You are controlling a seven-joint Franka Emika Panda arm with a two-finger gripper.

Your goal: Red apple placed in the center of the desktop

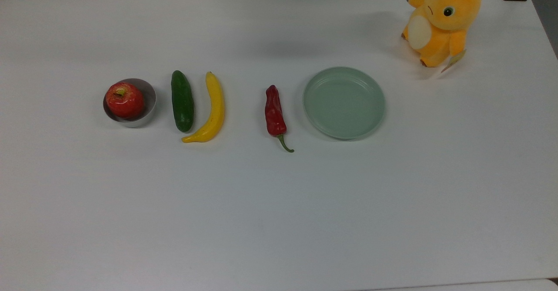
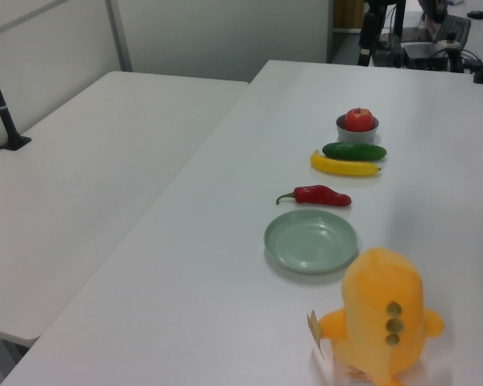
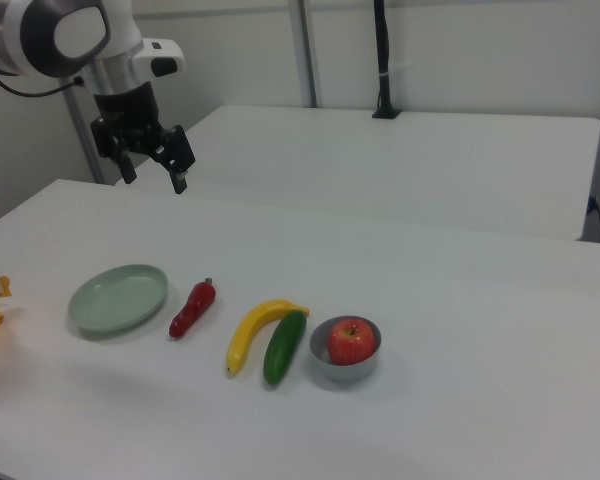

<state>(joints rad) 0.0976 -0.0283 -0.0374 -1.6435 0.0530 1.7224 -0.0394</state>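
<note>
The red apple sits inside a small grey bowl on the white desktop, toward the top view's left. In the right view my gripper hangs high above the desktop's far edge, up and slightly to the right of the green plate, far from the apple. Its fingers are spread apart and hold nothing.
A row runs from the bowl: a cucumber, a banana, a red chili pepper and a pale-green plate. An orange plush toy sits at the top view's upper right. A second white table stands alongside.
</note>
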